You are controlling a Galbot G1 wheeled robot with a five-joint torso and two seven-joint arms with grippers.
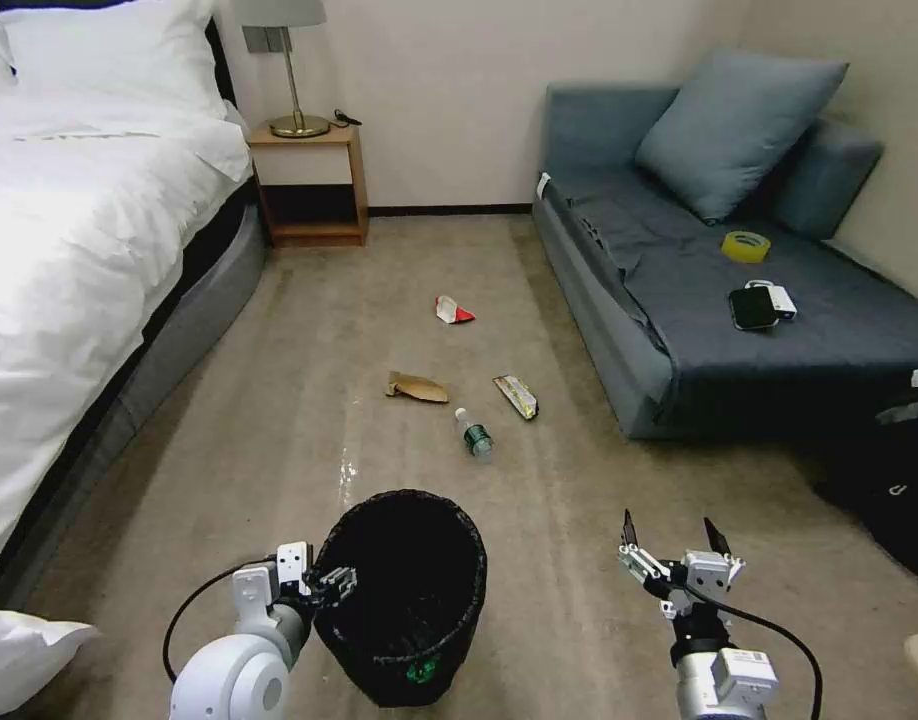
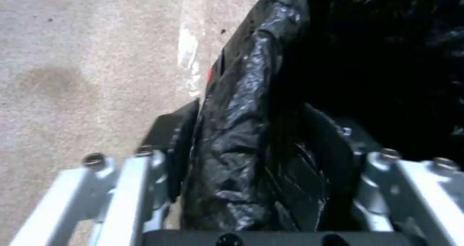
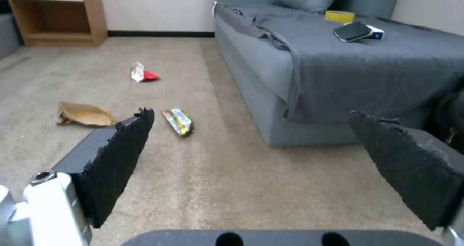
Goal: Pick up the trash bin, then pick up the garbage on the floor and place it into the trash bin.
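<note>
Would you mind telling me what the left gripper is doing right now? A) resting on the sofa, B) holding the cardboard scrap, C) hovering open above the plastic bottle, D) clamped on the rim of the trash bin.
D: the left gripper is closed over the lined rim of the trash bin, with one finger outside and the other inside the liner, while the right gripper hangs open over bare carpet.
</note>
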